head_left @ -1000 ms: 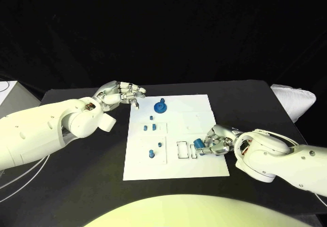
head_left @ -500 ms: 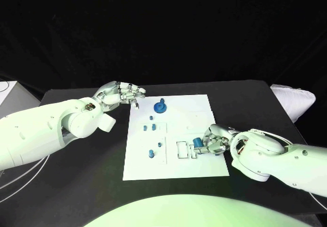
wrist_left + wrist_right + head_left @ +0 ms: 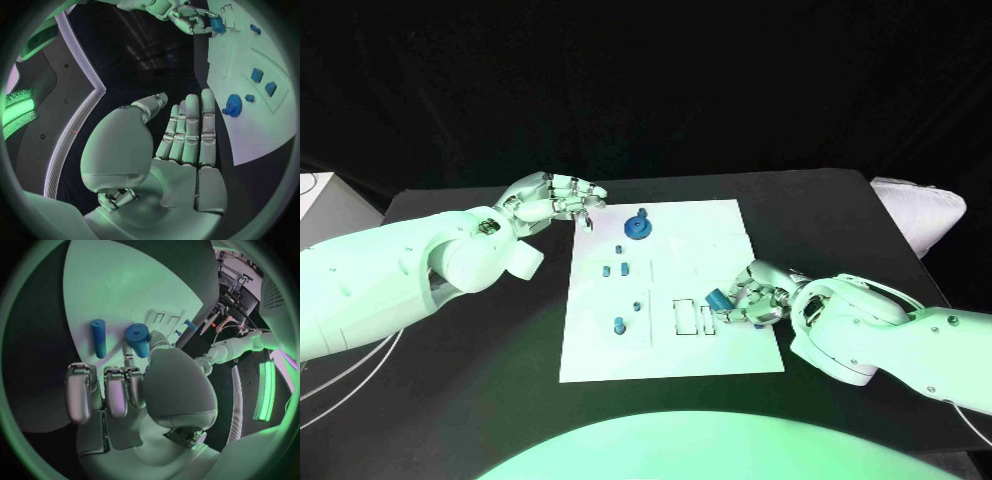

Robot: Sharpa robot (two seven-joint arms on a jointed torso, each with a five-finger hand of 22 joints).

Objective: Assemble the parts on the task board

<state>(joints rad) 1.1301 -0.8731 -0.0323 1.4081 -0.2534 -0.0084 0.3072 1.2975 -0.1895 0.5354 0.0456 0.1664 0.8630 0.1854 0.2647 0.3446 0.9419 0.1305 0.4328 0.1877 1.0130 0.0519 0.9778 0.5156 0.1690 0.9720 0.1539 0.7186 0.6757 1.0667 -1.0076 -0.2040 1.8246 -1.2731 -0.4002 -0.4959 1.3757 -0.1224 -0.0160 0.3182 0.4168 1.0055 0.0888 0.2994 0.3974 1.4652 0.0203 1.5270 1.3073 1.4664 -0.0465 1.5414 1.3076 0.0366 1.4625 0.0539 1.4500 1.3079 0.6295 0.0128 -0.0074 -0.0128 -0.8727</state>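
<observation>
On the black counter (image 3: pixel 473 400), the white task board (image 3: pixel 678 345) fills the middle of the head view. The right hand (image 3: pixel 750 300), at the board's lower right edge, grips a blue cylindrical peg (image 3: pixel 717 299) between thumb and fingers, just above the rectangular slots (image 3: pixel 687 316) there; a second blue peg (image 3: pixel 98 337) lies loose on the board beside it in the right wrist view. The left hand (image 3: pixel 557 198) hovers at the board's upper left corner, fingers straight and together, holding nothing. A blue gear (image 3: pixel 639 228) sits on the upper part of the board, two small blue blocks (image 3: pixel 617 269) at centre left, and a peg (image 3: pixel 619 324) stands lower left. I judge the assembly roughly midway: some pieces look seated, while the held peg and the loose one are still to be placed.
</observation>
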